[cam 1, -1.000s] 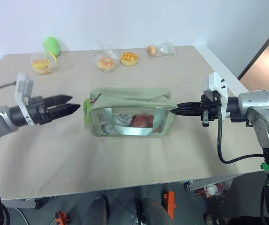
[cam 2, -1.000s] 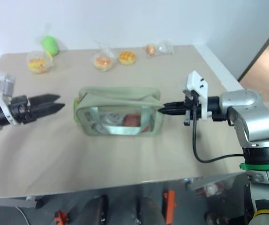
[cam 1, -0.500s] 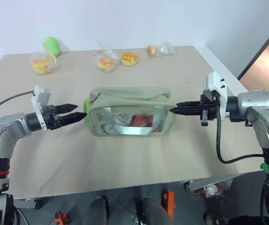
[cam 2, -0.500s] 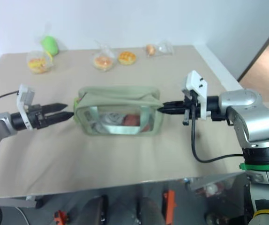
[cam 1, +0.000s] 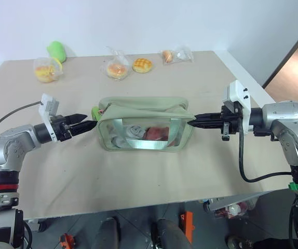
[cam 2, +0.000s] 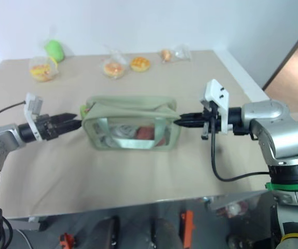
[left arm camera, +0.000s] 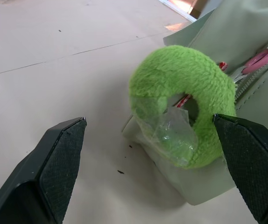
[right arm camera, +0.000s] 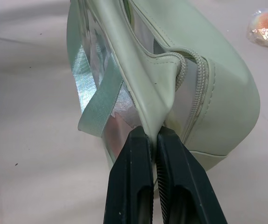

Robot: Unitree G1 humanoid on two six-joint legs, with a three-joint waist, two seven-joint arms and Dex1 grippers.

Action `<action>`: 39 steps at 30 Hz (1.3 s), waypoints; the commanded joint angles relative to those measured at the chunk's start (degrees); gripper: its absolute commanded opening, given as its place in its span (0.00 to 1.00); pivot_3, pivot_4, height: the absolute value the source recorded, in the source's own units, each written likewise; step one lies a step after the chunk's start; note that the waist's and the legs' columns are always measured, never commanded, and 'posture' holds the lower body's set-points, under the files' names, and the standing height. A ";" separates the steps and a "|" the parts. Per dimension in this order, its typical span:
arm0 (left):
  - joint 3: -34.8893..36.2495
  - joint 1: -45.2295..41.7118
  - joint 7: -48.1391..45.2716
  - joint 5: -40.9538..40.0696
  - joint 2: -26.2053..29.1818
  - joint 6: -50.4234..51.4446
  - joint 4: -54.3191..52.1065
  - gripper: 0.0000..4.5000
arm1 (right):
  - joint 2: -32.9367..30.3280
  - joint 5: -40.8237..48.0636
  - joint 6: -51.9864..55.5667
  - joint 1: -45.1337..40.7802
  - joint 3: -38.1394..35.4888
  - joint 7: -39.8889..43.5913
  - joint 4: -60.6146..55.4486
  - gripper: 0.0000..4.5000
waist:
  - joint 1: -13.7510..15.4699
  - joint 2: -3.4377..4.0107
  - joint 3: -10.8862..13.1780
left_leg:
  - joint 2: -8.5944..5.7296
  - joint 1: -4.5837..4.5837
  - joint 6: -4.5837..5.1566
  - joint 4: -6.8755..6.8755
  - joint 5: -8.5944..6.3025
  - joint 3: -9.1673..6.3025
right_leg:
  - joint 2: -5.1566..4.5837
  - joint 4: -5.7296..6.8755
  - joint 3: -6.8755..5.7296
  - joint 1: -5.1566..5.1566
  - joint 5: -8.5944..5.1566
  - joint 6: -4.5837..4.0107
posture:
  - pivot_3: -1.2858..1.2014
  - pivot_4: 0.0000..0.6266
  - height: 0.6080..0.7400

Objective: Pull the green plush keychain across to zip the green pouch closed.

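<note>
The green pouch (cam 1: 144,127) lies across the middle of the table, its clear window facing me and its zipper (right arm camera: 200,88) running along the top. The green plush keychain (left arm camera: 180,79) hangs at the pouch's left end (cam 1: 95,111). My left gripper (left arm camera: 148,119) is open and level, its fingertips (cam 1: 89,124) right at that end, with the plush just ahead and between them, not gripped. My right gripper (cam 1: 192,122) is shut on a fold of pale green fabric at the pouch's right end (right arm camera: 153,133).
Clear bags of buns (cam 1: 48,70) (cam 1: 117,67) (cam 1: 175,54), a loose bun (cam 1: 143,64) and a larger green egg-shaped plush (cam 1: 57,50) sit along the far edge. The table's right edge (cam 1: 253,83) runs close behind my right arm.
My left gripper has moved right and slightly down to the pouch's left end, reaching the plush keychain. The right gripper and the pouch have stayed put.
</note>
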 commanded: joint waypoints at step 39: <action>2.66 -16.29 13.05 2.58 -9.89 -3.83 2.01 0.02 | 0.60 1.25 -0.28 -0.56 -1.08 -1.55 -1.99 0.00 | 0.11 -0.02 0.01 | -0.01 -0.10 0.00 0.45 0.00 0.01 | 0.03 0.05 0.09 0.08 0.25 0.23 | 0.52 0.24 1.00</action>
